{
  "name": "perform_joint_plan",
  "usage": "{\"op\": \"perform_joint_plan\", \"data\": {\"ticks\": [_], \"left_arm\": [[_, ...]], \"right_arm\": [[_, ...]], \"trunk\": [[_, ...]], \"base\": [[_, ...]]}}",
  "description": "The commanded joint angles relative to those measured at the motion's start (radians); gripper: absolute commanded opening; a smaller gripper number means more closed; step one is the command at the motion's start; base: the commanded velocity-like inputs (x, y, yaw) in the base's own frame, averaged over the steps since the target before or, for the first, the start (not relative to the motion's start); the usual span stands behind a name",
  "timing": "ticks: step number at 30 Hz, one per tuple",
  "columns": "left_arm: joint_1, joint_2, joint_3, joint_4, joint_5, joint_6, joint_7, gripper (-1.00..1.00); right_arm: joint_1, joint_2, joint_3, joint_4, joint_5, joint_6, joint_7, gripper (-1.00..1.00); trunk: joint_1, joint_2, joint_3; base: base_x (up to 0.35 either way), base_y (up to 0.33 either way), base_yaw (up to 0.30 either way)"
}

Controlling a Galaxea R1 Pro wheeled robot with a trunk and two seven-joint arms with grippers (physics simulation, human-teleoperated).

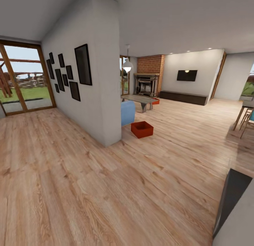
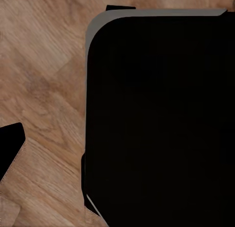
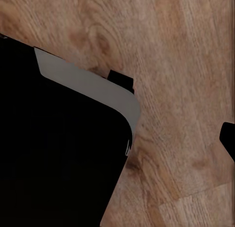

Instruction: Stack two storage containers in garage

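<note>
Looking from your head camera, you face the living room across a light wood-plank floor [image 1: 106,189]. A white partition wall [image 1: 98,87] stands at centre-left and serves as the landmark. One orange-red storage container [image 1: 142,129] sits on the planks just beyond the partition's near corner, upright and open-topped, beside the end of a blue sofa [image 1: 127,112] that shows from behind the partition. The second storage container [image 1: 155,101] lies farther back, mostly hidden behind the leg of the grey low table [image 1: 139,99], well apart from the first. Behind that table rises the red brick fireplace wall [image 1: 151,70] with its dark hearth, and a pendant lamp [image 1: 127,65] hangs near the partition's far edge. Black picture frames [image 1: 67,75] hang on the partition's side face; beyond that face stand wood-framed glass doors [image 1: 24,80]. On the far wall, away from the partition, you see a dark television [image 1: 187,75] above a long low cabinet [image 1: 183,97].

Both wrist views show wood planks beneath a large black body with a grey rim, which you cannot identify further [image 2: 156,119] [image 3: 54,153]. You cannot tell how either gripper's jaws stand, since neither pair of fingers can be made out clearly.
</note>
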Motion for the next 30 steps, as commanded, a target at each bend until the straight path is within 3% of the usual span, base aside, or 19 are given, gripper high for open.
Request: {"op": "perform_joint_plan", "data": {"ticks": [1, 24, 30], "left_arm": [[0.0, 0.0, 0.001, 0.0, 0.005, -0.002, 0.0, 1.0], [0.0, 0.0, 0.001, 0.0, 0.005, -0.003, 0.0, 1.0], [0.0, 0.0, 0.0, 0.0, 0.005, -0.002, 0.0, 1.0]], "right_arm": [[-0.001, 0.0, 0.007, 0.003, -0.01, -0.006, 0.006, 1.0], [-0.001, -0.001, 0.007, 0.003, -0.015, -0.006, 0.006, 1.0], [-0.001, 0.002, 0.007, 0.003, -0.021, -0.005, 0.004, 1.0]], "trunk": [[0.001, 0.0, -0.001], [0.001, 0.0, -0.001], [0.001, 0.0, -0.001]], "base": [[0.322, 0.0, 0.0], [0.322, 0.0, -0.002], [0.322, 0.0, -0.2]]}}
